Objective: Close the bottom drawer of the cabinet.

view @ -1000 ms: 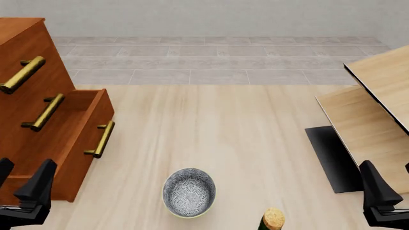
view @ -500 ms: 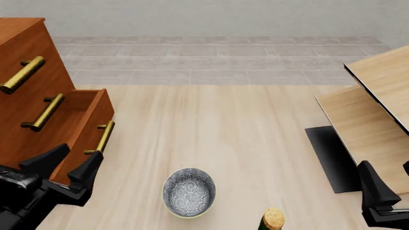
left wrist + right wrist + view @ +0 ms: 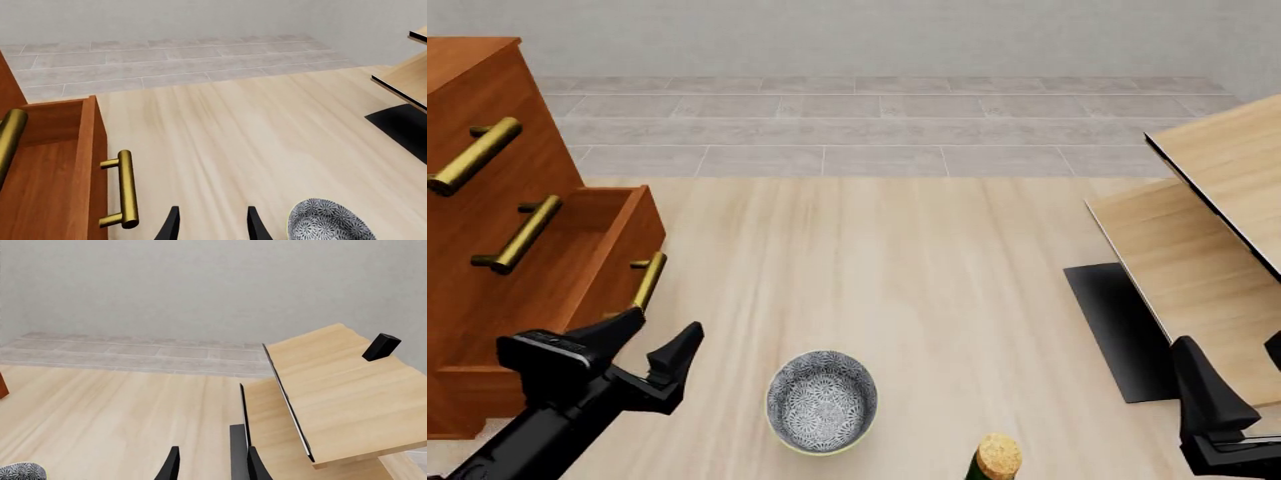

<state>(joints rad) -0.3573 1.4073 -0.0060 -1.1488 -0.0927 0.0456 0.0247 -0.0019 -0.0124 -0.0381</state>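
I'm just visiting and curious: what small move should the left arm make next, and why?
Probably a short push toward the drawer front. The drawer stands pulled out of the cabinet, and the left gripper, jaws open and empty, hovers just beside the handle without touching it.

The bottom drawer [image 3: 585, 262] juts out of the cabinet [image 3: 481, 110] over the table [image 3: 934, 260], its handle [image 3: 643, 285] facing bare wood. The left gripper [image 3: 651, 345] (jaws apart, nothing between) hangs just beside that handle with open tabletop ahead. A patterned bowl [image 3: 821, 400] and a corked bottle [image 3: 998, 458] stand nearer the front edge; pale panels [image 3: 1201, 240] block the right side.
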